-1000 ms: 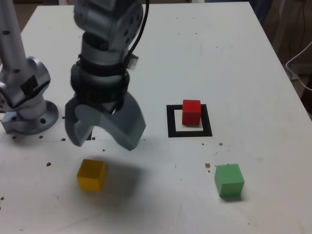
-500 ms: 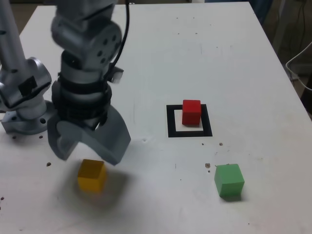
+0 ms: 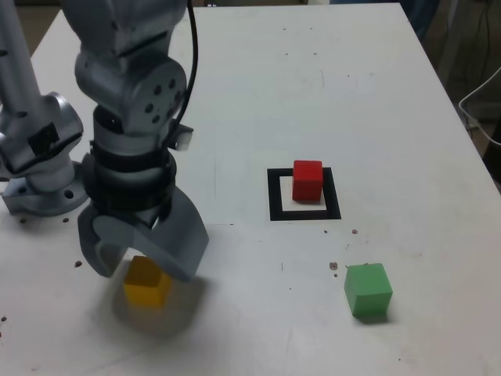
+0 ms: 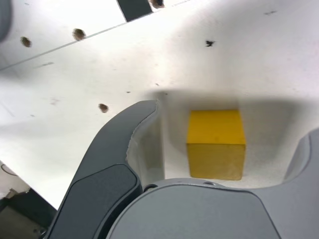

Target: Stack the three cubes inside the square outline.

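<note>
Across the white tabletop (image 3: 368, 86), pitted with small dark holes, everything is spread out flat, with bare surface between the blocks so that each can be approached separately. At the exterior view's left, the metal base (image 3: 51, 196) is set well back, presumably so that the working area can be reached without being crowded. Just beside it, the gripper (image 3: 145, 276) is angled downward over the yellow cube (image 3: 147, 293), its fingers spread wide; nothing is pinched. In the wrist view, the yellow block is seen in the gap between the fingers, nearer the one than the other, with bare table visible on both sides. The opening is kept wide, it may be judged, so that the cube can be straddled before being gripped; a little centring may be needed, lest it be nudged by a finger on the way down. Farther right, the black square outline (image 3: 275, 205) is occupied by the red cube (image 3: 308, 182), placed toward its far, right-hand part, apparently as the base of the stack. As that base is off-centre, the next block should be aligned with the red one. Rightmost and nearer the camera, the green cube (image 3: 368, 290) is left alone, likely to be wanted last.
</note>
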Controlling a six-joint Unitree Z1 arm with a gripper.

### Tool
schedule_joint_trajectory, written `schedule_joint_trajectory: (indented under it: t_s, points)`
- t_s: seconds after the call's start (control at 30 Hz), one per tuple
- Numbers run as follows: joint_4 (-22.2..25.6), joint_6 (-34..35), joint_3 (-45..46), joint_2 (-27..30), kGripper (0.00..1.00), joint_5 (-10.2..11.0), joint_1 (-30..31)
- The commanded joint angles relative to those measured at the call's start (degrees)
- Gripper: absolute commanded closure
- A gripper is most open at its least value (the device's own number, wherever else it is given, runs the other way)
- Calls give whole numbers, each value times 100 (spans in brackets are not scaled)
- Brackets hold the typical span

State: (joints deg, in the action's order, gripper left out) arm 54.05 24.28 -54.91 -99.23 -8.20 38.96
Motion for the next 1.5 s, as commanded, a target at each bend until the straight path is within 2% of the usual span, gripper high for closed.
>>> schedule_joint_trajectory:
  t_s: [0.0,0.23,0.47,0.57,1.13,1.33,1.47]
  points:
    - [-88,20,15,-58,12,-45,13]
    - [-189,99,48,-232,20,-139,24]
    - [-227,400,11,-267,50,-17,24]
    - [-300,437,-8,-270,58,1,24]
    - [-401,438,-23,-262,86,-51,24]
    - [-332,438,-134,-245,91,75,11]
    - [-200,438,-310,-207,94,303,-67]
